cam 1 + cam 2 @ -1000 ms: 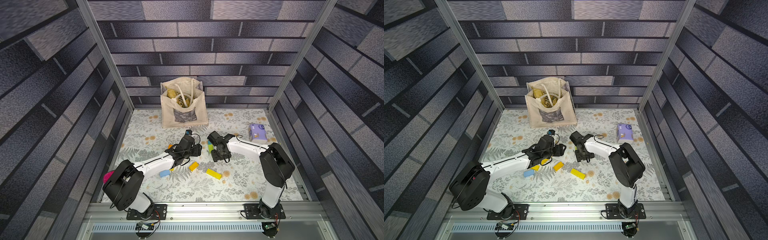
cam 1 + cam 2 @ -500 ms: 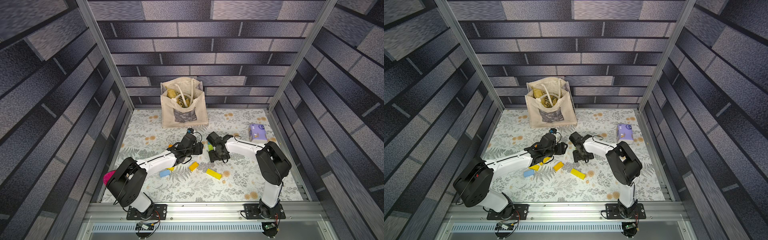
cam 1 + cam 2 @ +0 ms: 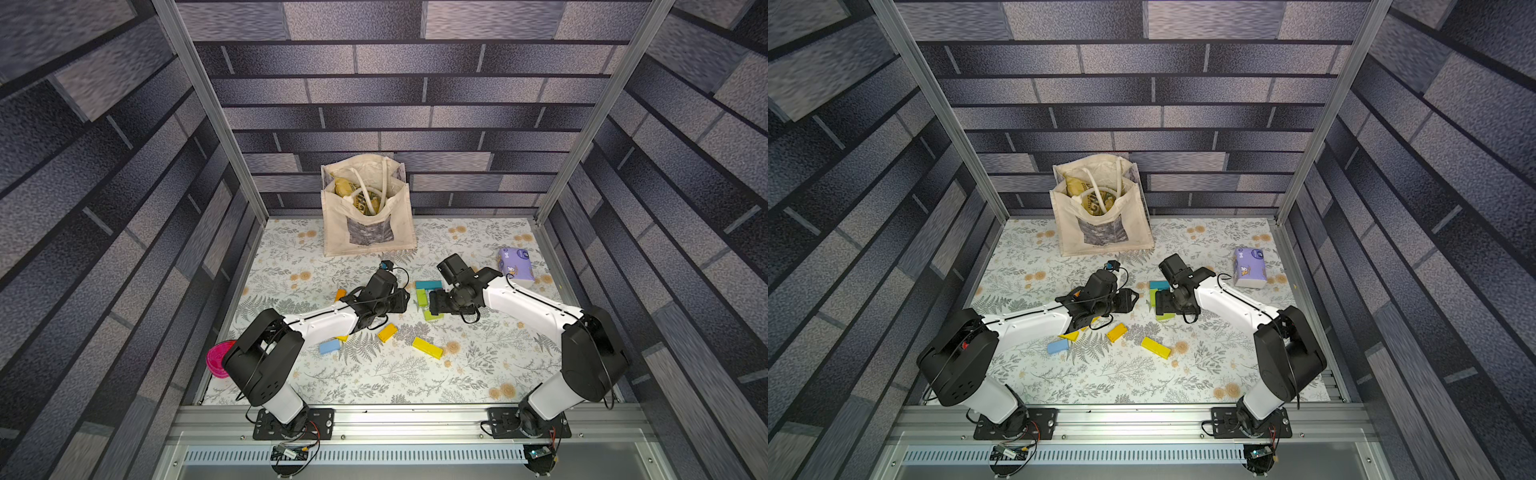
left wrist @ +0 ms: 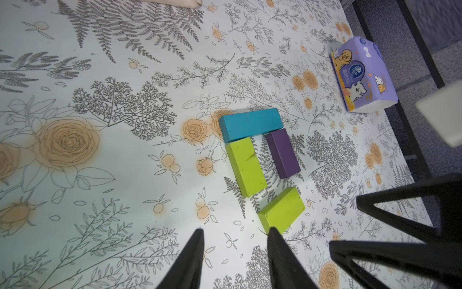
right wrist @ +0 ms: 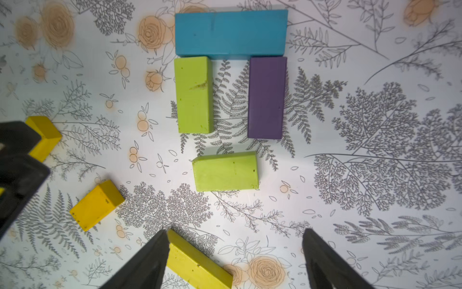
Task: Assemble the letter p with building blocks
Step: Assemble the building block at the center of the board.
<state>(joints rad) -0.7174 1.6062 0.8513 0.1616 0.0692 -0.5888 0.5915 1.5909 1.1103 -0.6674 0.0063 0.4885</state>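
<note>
just ahead of the right pincer [image 5: 235,230], freshly spread and empty, the short lime green wooden block [image 5: 226,172] lies released on the floral counter [image 5: 375,187], apart from the long lime green block [image 5: 194,96] and purple block [image 5: 267,97] butted to the long teal block [image 5: 231,33]. left pincer [image 4: 235,228] narrowed, empty. p's bowl nearly closed.

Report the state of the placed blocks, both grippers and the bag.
Teal block: flat, touching upper lime block and purple block.
Lower lime block: flat, apart from the rest.
Left gripper: open, empty.
Right gripper: open, empty.
Tote bag: upright, mouth open.
</note>
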